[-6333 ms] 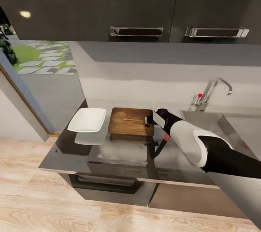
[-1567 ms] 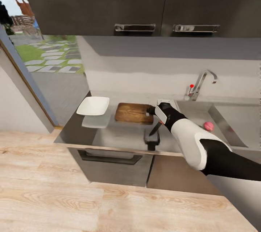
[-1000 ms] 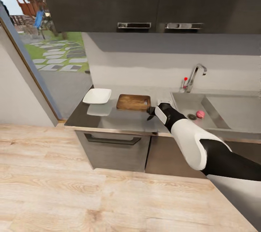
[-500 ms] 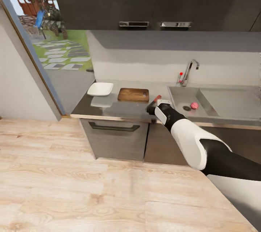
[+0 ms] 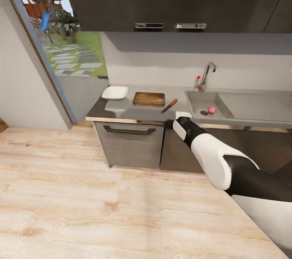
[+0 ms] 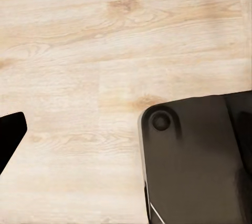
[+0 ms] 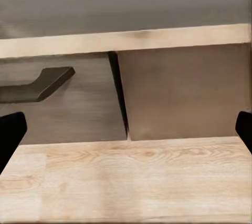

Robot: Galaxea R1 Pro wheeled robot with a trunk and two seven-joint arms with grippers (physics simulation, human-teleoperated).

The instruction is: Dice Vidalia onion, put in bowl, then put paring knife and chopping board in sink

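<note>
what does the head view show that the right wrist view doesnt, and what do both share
Head view: the white bowl, the chopping board, the paring knife lying on the countertop beside the board, the Vidalia onion in the sink, the tap, the upper cabinets and the garden outside.

Right wrist view: the two dark fingers spread wide apart at the picture's edges, with nothing between them.

Both: the countertop's front edge, the drawer handle, the cabinet fronts below and the wooden floor.
</note>
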